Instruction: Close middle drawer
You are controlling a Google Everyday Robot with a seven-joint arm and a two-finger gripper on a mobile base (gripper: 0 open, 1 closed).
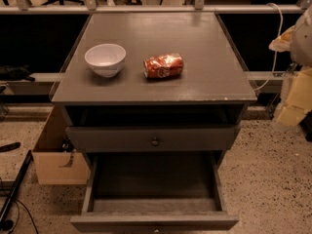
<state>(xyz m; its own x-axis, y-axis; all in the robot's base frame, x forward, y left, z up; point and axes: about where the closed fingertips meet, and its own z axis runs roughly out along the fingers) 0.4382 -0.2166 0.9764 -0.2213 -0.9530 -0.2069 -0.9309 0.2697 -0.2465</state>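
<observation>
We see a dark grey-brown wooden cabinet [146, 89] in the middle of the view. The wide, shallow, dark grey-brown wooden middle drawer [153, 221] is at 6 o'clock, right down at the bottom edge. It is pulled far out toward us, and we can look down into its dark inside. Just above it, near the middle of the view, is the matching upper drawer front [204, 138] with a small round dark knob [155, 141]. This one sticks out only a little, and there is a dark gap above it under the cabinet top. On the cabinet top a round white bowl [105, 58] stands upright at 11 o'clock. A crushed red metal can [163, 66] lies on its side at 12 o'clock. The can is at 3 o'clock from the bowl, near it but not touching. The pale robot gripper [296, 99] is at 3 o'clock, at the right edge of the view, well apart from the middle drawer and touching nothing we can see. We cannot tell how far open it is or if it holds anything. A thin white cable [279, 30] hangs at 2 o'clock. An open brown cardboard box [56, 162] sits on the speckled stone floor [273, 179] at 8 o'clock, just beside the cabinet's left side. Thin black cables [14, 189] lie on the floor past the box.
</observation>
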